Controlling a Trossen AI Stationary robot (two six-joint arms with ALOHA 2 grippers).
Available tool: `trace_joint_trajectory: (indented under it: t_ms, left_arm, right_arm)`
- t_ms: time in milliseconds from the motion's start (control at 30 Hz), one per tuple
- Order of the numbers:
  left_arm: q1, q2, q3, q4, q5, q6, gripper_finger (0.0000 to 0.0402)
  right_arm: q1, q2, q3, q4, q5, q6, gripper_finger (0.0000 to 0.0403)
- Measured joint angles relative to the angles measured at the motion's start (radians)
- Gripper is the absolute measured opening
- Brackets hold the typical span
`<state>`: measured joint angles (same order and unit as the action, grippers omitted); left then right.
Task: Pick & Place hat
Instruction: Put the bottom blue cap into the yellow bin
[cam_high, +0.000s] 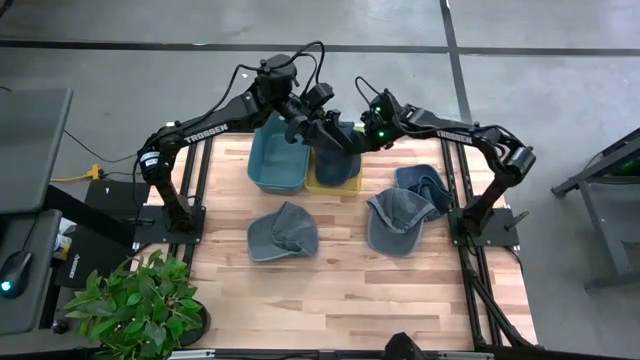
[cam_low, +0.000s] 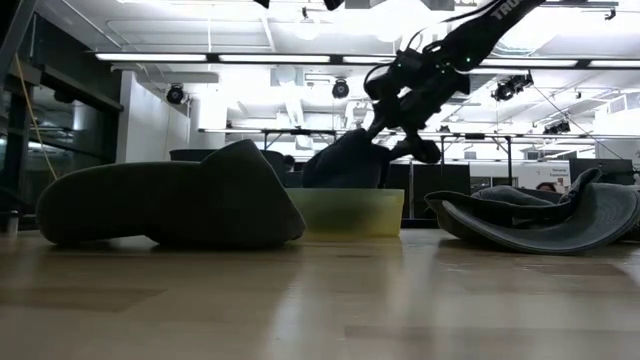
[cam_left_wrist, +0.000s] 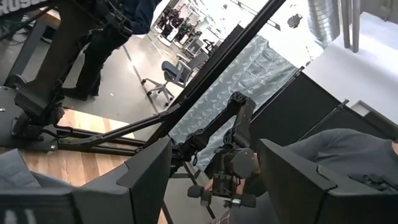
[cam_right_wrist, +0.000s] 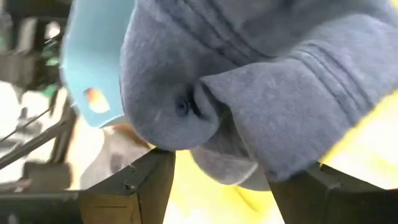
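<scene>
A dark blue hat (cam_high: 340, 160) stands in the yellow bin (cam_high: 322, 186), its crown rising above the rim in the low view (cam_low: 345, 160). My right gripper (cam_high: 362, 138) hangs over that bin, slanting down, its open fingers (cam_right_wrist: 152, 177) on either side of the hat's lower fold (cam_right_wrist: 236, 155). My left gripper (cam_high: 322, 128) hovers level, high over the bins, open, with nothing between its fingers (cam_left_wrist: 214, 155). My right gripper stands open around the hat's bunched fold (cam_right_wrist: 249, 143), coming from the table's right and slanting down. Whether either finger touches the cloth, I cannot tell. The hat rests in the yellow bin.
A blue bin (cam_high: 275, 165) stands left of the yellow one. Three more hats lie on the wooden table: one at the middle (cam_high: 282, 232), two at the right (cam_high: 398, 222) (cam_high: 425, 180). A potted plant (cam_high: 135, 300) sits at the near left corner.
</scene>
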<state>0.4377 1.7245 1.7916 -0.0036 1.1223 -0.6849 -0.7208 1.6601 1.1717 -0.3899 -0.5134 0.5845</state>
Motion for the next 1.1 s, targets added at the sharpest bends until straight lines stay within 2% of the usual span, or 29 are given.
trace_joint_trajectory:
  t_ms: [267,600,833,967,1100]
  left_arm:
    - [0.000,0.000,0.000,0.000,-0.007,0.000,0.0236]
    - [0.000,0.000,0.000,0.000,-0.008,0.000,0.0236]
    - [0.000,0.000,0.000,0.000,-0.008,0.000,0.0236]
    - [0.000,0.000,0.000,0.000,-0.008,0.000,0.0236]
    - [0.000,0.000,0.000,0.000,-0.008,0.000,0.0236]
  right_arm:
    - [-0.001,-0.024,0.000,-0.077,0.165,0.028,0.0232]
    - [-0.006,-0.069,0.000,-0.130,0.274,0.010,0.0232]
    - [-0.006,-0.118,0.000,-0.124,0.295,0.000,0.0230]
    - [0.006,-0.147,0.000,-0.122,0.298,-0.029,0.0203]
    - [0.008,-0.175,0.000,-0.157,0.294,-0.092,0.0139]
